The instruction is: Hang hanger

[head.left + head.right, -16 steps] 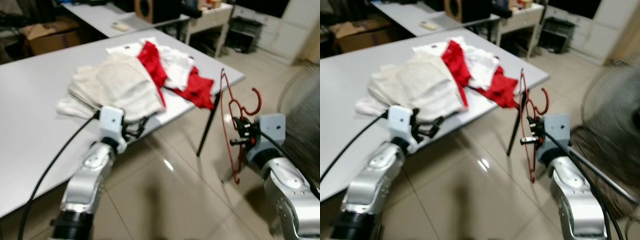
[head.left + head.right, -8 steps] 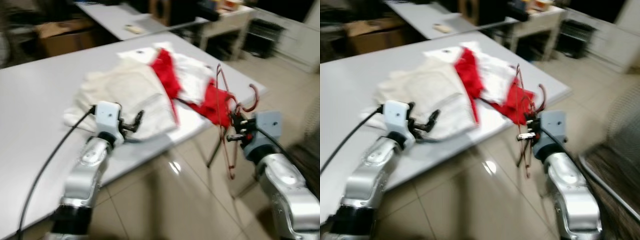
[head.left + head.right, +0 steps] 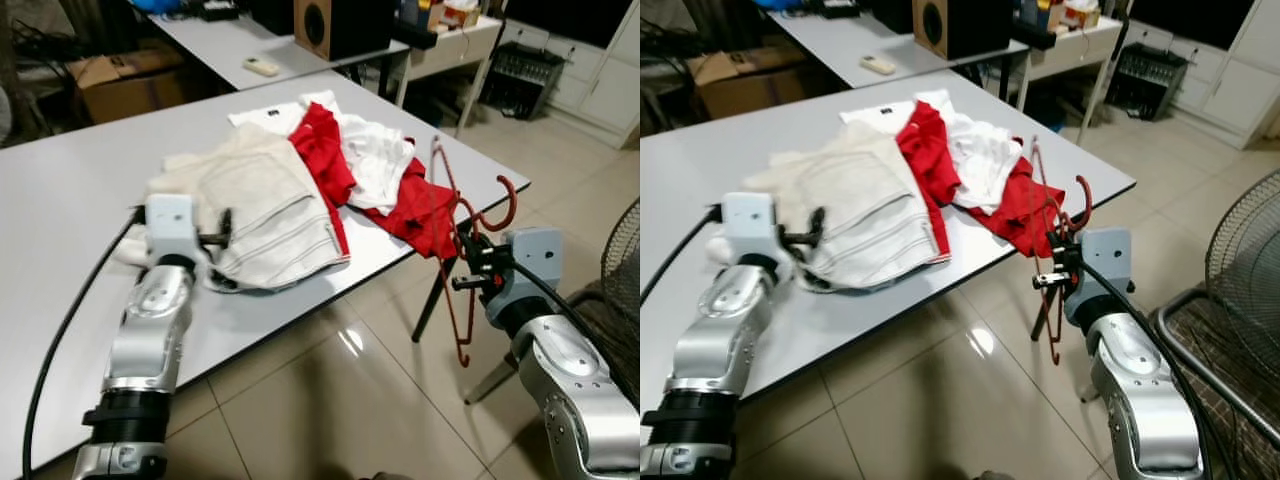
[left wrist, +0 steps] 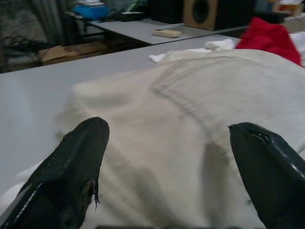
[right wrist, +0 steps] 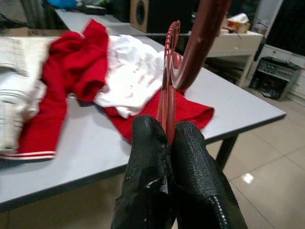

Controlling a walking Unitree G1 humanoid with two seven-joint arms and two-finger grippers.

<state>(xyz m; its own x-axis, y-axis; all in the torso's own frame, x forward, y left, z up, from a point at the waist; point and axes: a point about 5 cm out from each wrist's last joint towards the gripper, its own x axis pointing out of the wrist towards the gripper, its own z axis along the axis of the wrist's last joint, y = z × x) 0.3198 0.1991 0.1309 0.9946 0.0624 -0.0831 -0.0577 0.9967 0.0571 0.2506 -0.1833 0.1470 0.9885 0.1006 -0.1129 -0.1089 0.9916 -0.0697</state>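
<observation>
Right gripper (image 3: 470, 268) jaws clamp hanger (image 3: 450, 240) beside table (image 3: 60, 190) edge; left gripper (image 4: 167, 162) jaws wide.

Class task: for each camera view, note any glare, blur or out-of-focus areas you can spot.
Left eye view: sharp, with a bright glare patch on the floor tiles. Left wrist view: the cream cloth looks soft and the near fingers sharp. Right wrist view: the red hanger is blurred close up, with highlights along its hook.

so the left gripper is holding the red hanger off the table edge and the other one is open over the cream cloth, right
Wrong arm: the right gripper holds the red hanger, as the right wrist view shows. The left gripper is the open one over the cream cloth.
</observation>
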